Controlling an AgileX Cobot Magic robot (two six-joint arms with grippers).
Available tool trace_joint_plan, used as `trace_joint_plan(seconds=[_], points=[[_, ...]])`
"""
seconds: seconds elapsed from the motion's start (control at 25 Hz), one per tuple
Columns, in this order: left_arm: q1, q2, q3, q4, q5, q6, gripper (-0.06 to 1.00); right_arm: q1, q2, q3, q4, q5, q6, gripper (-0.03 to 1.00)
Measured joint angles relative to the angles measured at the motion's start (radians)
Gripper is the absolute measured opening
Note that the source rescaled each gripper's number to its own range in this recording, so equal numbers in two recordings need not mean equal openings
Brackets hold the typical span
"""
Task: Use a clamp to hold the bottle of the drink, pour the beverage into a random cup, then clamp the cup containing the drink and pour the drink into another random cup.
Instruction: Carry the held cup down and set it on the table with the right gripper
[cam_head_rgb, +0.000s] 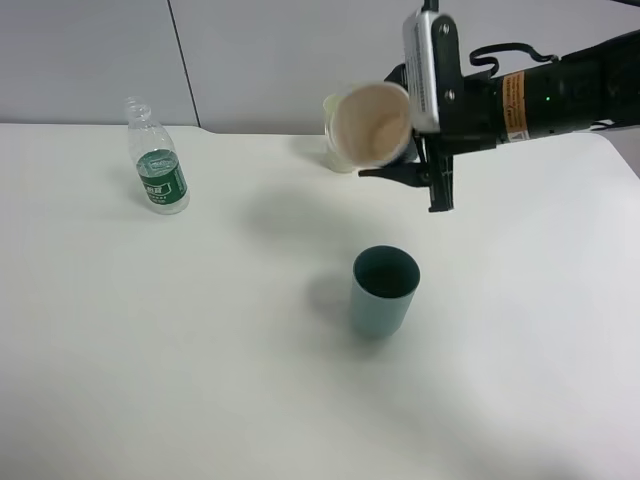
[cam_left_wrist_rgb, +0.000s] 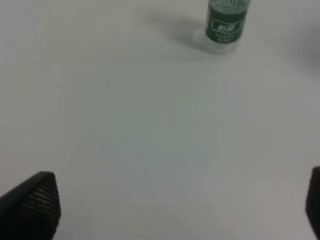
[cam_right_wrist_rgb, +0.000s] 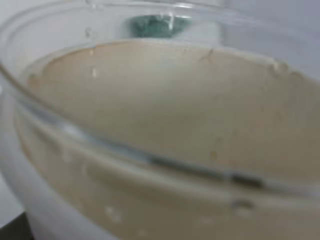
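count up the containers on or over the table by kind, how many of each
bottles: 1, the clear bottle with a green label, standing upright
cups: 3, the pale cup held tipped in the right gripper, the teal cup on the table, and a light cup partly hidden behind the held one
total: 4

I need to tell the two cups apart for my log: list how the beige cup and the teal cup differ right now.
The beige cup is held in the air by the right gripper; the teal cup stands on the table. The beige cup is tipped on its side, mouth toward the camera; the teal cup is upright. The beige cup is pale inside; the teal cup is dark. Both are open-topped cups.
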Motion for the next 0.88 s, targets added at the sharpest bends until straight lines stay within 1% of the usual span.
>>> trace_joint_plan(seconds=[0.08, 0.12, 0.24, 0.32, 0.64, 0.8, 0.88], points=[[0.000, 0.000, 0.000, 0.000, 0.000, 0.000, 1.00, 0.000, 0.000, 0.000, 0.103, -0.004, 0.072, 0.02], [0.000, 0.000, 0.000, 0.000, 0.000, 0.000, 1.00, 0.000, 0.000, 0.000, 0.146, -0.015, 0.089, 0.02], [0.000, 0.000, 0.000, 0.000, 0.000, 0.000, 1.00, 0.012, 0.000, 0.000, 0.307, -0.057, 0.109, 0.02], [0.000, 0.000, 0.000, 0.000, 0.000, 0.000, 1.00, 0.029, 0.000, 0.000, 0.378, -0.072, 0.111, 0.02], [0.000, 0.000, 0.000, 0.000, 0.000, 0.000, 1.00, 0.098, 0.057, 0.000, 0.562, -0.074, 0.110, 0.02], [0.000, 0.000, 0.000, 0.000, 0.000, 0.000, 1.00, 0.126, 0.114, 0.000, 0.676, -0.078, 0.066, 0.02], [0.000, 0.000, 0.000, 0.000, -0.001, 0.000, 1.00, 0.132, 0.151, 0.000, 0.729, -0.096, 0.035, 0.02]])
